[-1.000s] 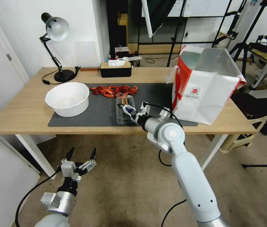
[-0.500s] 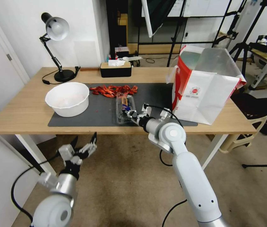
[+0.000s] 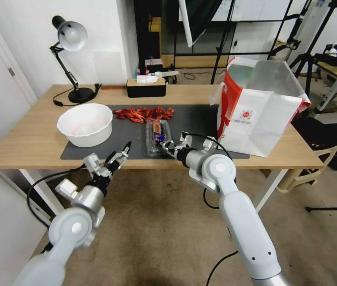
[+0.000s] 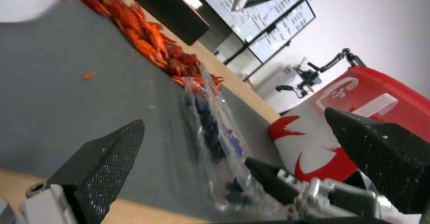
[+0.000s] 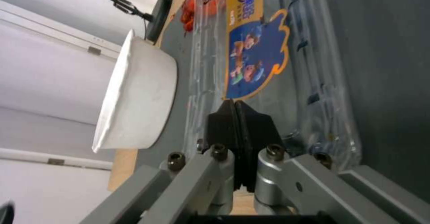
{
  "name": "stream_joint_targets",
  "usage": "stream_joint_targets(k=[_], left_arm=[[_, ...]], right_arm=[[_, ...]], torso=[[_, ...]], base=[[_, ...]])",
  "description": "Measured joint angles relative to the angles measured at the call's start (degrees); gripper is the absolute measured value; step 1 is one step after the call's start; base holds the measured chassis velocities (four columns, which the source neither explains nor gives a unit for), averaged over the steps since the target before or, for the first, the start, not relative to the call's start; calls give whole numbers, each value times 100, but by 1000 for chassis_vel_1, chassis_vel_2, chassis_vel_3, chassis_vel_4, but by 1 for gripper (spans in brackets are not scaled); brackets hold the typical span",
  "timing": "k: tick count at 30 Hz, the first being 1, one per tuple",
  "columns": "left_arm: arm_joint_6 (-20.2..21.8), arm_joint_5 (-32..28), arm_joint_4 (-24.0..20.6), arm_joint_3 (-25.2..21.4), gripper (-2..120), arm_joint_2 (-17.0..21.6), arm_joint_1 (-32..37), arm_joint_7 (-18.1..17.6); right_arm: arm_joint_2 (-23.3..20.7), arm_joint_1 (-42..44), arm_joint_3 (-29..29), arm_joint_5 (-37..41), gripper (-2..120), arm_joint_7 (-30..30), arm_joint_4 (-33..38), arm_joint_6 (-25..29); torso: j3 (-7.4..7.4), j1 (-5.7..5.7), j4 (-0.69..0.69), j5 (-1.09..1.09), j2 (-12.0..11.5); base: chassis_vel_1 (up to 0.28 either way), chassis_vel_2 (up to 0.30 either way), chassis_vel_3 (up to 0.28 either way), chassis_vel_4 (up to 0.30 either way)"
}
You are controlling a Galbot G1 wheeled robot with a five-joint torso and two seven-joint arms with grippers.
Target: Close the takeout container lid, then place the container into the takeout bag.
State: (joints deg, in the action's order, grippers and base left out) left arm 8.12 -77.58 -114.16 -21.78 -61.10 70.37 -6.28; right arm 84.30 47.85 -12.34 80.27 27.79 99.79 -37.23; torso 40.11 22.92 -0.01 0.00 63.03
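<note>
The takeout container (image 3: 157, 138) lies on the dark mat (image 3: 97, 149) in the middle of the tabletop (image 3: 25, 139), between the white bowl (image 3: 85, 124) and the takeout bag (image 3: 256, 111), its far end touching a heap of red crayfish (image 3: 142, 113). It is a small clear clamshell, long and shallow, with dark blueberries showing through the plastic. The lid (image 5: 264, 49) is down over them, label up: a blue patch edged in orange with cartoon figures on it, and an orange strip above it. There is writing on the strip, too small and skewed for me to read.

The right gripper (image 3: 163, 143) sits at the container's near end; in the right wrist view its fingers (image 5: 224, 123) are pressed flat together, tips right at the label's edge. Whether they pinch any plastic I cannot tell. The left gripper (image 3: 121, 153) hovers over the mat's near edge, beside the container, its fingers (image 4: 105, 157) spread wide with nothing between them.

The bag stands upright and open at the right of the tabletop, white with red side panels and a small round red logo (image 3: 246, 115); the print under it is illegible.
</note>
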Motion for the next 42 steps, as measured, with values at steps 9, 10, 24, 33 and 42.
stream_joint_targets(k=[9, 10, 24, 33, 42], left_arm=[[726, -591, 530, 202, 100, 214, -1008, -2], [843, -646, 597, 221, 100, 225, -1110, 23], [1731, -607, 1511, 661, 100, 212, -1931, -80], [2009, -693, 1744, 766, 100, 151, -2152, -380], [2397, -933, 2035, 957, 100, -155, -2503, -398]], right_arm=[[-15, 20, -12, -41, 0, 6, 37, -50], [-17, 20, -14, -49, 0, 6, 39, -56], [-34, 58, -27, -145, 0, -15, 52, -106], [-45, 59, -32, -151, 0, -26, 61, -125], [-36, 63, -11, -191, 0, -31, 81, -149]], torso=[[0, 1, 0, 0, 0], [0, 0, 1, 1, 0], [0, -1, 0, 0, -1], [0, -1, 1, 1, -1], [0, -1, 0, 1, -1]], base=[[0, 0, 0, 0], [0, 0, 0, 0], [0, 0, 0, 0], [0, 0, 0, 0], [0, 0, 0, 0]])
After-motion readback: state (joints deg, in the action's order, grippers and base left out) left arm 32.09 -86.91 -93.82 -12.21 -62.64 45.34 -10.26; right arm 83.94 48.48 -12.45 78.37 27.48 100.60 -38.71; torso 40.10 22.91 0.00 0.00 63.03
